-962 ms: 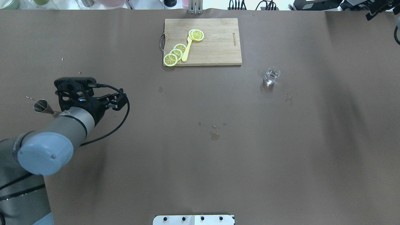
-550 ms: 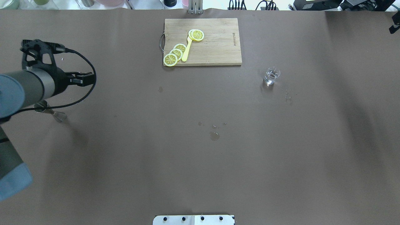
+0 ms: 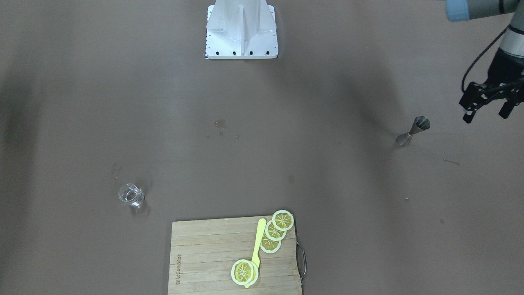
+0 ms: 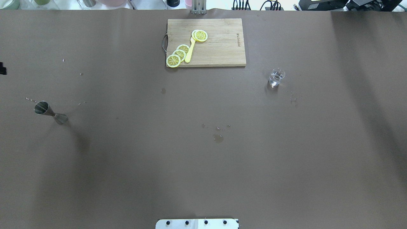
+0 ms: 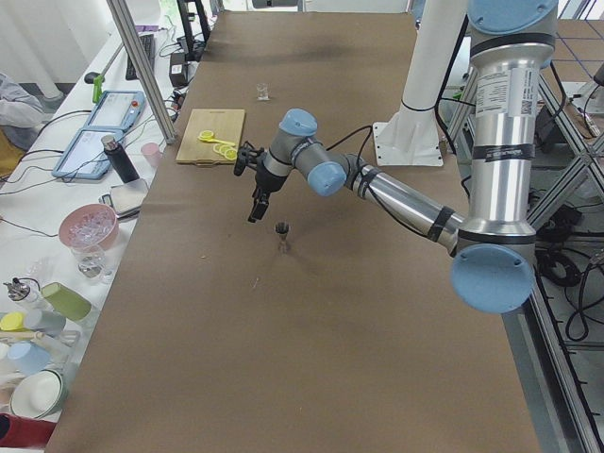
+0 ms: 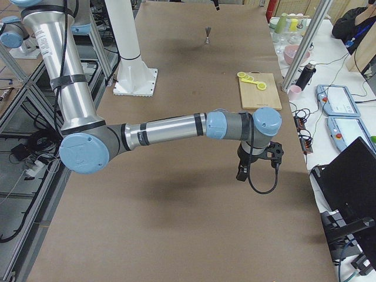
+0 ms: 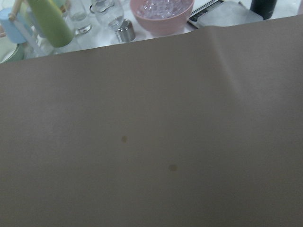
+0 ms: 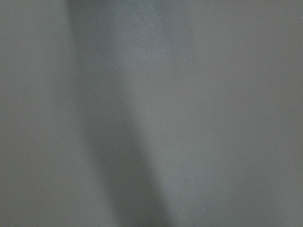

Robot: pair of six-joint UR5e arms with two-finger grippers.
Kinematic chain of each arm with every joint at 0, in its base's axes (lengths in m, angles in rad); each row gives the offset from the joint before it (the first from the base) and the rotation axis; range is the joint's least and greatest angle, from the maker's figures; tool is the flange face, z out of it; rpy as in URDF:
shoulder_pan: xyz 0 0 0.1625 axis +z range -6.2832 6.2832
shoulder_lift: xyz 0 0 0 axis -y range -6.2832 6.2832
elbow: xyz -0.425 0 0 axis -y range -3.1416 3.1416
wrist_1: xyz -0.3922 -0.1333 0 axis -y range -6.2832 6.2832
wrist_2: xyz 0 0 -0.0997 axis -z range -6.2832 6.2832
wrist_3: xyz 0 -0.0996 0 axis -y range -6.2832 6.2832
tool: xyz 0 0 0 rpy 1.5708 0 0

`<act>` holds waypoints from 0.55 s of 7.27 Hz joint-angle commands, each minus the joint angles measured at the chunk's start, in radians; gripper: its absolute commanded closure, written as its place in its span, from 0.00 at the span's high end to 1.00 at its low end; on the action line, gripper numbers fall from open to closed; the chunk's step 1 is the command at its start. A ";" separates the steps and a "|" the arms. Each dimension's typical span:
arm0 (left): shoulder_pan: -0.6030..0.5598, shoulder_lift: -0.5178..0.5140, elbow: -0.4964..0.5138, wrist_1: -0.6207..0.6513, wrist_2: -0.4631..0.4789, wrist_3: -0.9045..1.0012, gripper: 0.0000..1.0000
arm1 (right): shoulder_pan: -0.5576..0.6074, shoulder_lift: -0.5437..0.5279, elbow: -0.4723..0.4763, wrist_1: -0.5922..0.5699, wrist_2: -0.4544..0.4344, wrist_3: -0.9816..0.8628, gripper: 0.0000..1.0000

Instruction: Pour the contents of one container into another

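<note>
table (image 4: 203,178): brown sheet. all places below are taken off the cutting board (image 4: 206,43), mid-table at the edge far from the robot, lemon slices (image 4: 178,54) on it.

right arm (image 6: 170,126): extends low past the board's right end. right gripper (image 6: 241,174) hangs over bare sheet, well off the board. only a side camera has it, and its fingers are apart.

left arm (image 5: 396,193): extends past the board's left end. left gripper (image 3: 486,112) is raised, fingers apart, nothing between them.

tumbler (image 4: 276,77): upright, just off the board's near right corner, a little clear liquid in it by the look. no gripper near it.

jigger (image 4: 51,113): upright, long axis vertical, well off the board's left end and nearer the robot than the board. the left gripper is near it on the side away from the board, above it and not touching.

wet spots (image 4: 218,138): on the sheet robot-side of the board, with more specks by each vessel.

my read: the vessels stand well apart, one off each end of the board. the pour turns on the tumbler, and it lies on the right arm's side; the left fingers are near the jigger only. i'd bring the right gripper in level at the tumbler's wall, its axis being vertical. whether the jigger holds anything i cannot tell.
</note>
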State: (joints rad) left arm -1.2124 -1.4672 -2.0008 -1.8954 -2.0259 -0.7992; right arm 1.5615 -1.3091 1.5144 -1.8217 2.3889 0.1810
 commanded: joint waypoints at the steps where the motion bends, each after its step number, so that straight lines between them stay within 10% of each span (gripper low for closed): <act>1: -0.187 0.108 0.081 -0.008 -0.245 0.219 0.98 | 0.023 -0.065 0.003 -0.019 -0.045 -0.002 1.00; 4: -0.382 0.140 0.275 -0.010 -0.471 0.638 0.98 | 0.025 -0.079 0.012 -0.010 -0.045 0.000 1.00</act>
State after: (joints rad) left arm -1.5075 -1.3393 -1.8073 -1.9044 -2.4164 -0.3604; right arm 1.5853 -1.3812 1.5257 -1.8367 2.3452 0.1798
